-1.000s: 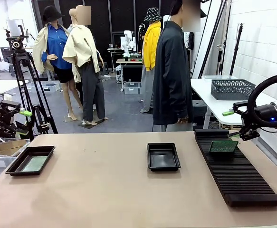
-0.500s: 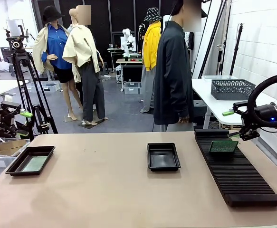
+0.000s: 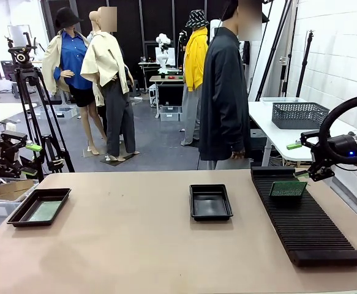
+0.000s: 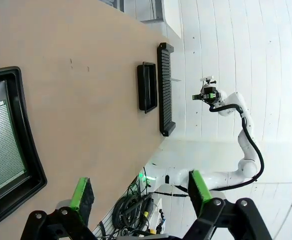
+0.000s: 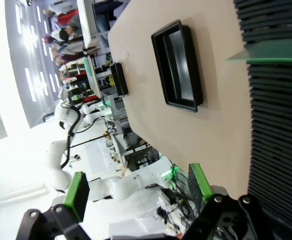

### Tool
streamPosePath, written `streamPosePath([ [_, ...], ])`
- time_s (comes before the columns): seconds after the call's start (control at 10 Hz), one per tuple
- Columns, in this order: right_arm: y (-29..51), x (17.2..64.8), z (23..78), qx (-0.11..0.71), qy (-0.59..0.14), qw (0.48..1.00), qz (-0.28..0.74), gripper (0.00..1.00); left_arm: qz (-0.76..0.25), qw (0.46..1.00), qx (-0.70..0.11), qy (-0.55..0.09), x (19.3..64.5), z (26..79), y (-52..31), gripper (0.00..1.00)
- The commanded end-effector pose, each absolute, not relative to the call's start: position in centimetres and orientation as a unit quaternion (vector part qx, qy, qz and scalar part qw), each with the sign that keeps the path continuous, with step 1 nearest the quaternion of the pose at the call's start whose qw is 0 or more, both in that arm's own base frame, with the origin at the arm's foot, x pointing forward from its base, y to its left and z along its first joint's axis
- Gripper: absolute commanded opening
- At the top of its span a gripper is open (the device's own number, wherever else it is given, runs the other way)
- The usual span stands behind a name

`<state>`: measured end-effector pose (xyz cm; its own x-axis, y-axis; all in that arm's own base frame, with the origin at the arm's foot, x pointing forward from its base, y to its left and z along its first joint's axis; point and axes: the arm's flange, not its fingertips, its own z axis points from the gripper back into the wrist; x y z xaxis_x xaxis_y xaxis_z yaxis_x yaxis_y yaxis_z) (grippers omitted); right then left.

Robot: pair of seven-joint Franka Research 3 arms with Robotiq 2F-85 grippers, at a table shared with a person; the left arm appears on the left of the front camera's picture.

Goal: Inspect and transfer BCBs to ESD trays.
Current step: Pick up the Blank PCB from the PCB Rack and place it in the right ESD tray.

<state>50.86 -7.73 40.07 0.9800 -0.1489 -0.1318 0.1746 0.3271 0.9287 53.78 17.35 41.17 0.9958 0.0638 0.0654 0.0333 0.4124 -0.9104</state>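
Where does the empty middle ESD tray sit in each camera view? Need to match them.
Front view: empty ESD tray at table centre.
Left wrist view: upper middle, seen on end.
Right wrist view: upper centre.
Shared landmark: the black ribbed rack, to its right in every picture.

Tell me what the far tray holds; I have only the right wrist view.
Observer: The left tray holds one green board, lying flat.
Operator: Report the left claw.
Observer: The left claw is open and empty, by the table's left end.
Operator: Place my claw for me.
Observer: The right claw hangs open over the rack's far end, near the standing board but not gripping it.
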Motion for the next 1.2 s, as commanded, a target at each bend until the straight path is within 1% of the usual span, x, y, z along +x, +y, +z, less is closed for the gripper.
streamPosePath([
  [0.0,-6.9,53.7,42.1,0.522,-0.015,0.852,-0.035,1.0,0.006,0.84,-0.542,-0.042,53.7,41.4,17.4,1.0],
  [0.3,-4.2,57.5,44.9,0.415,0.024,0.907,0.069,1.0,0.006,0.84,-0.542,-0.042,53.7,41.4,17.4,1.0],
  [0.5,-1.9,59.5,46.2,0.315,0.067,0.928,0.188,1.0,0.006,0.84,-0.542,-0.042,53.7,41.4,17.4,1.0],
  [0.7,1.1,59.9,47.1,0.237,0.087,0.913,0.321,1.0,0.006,0.84,-0.542,-0.042,53.7,41.4,17.4,1.0],
  [0.9,2.7,60.0,47.4,0.136,0.086,0.864,0.476,1.0,0.006,0.84,-0.542,-0.042,53.7,41.4,17.4,1.0],
  [1.1,3.0,59.8,47.4,0.064,0.075,0.81,0.578,1.0,0.006,0.84,-0.542,-0.042,53.7,41.4,17.4,1.0],
])
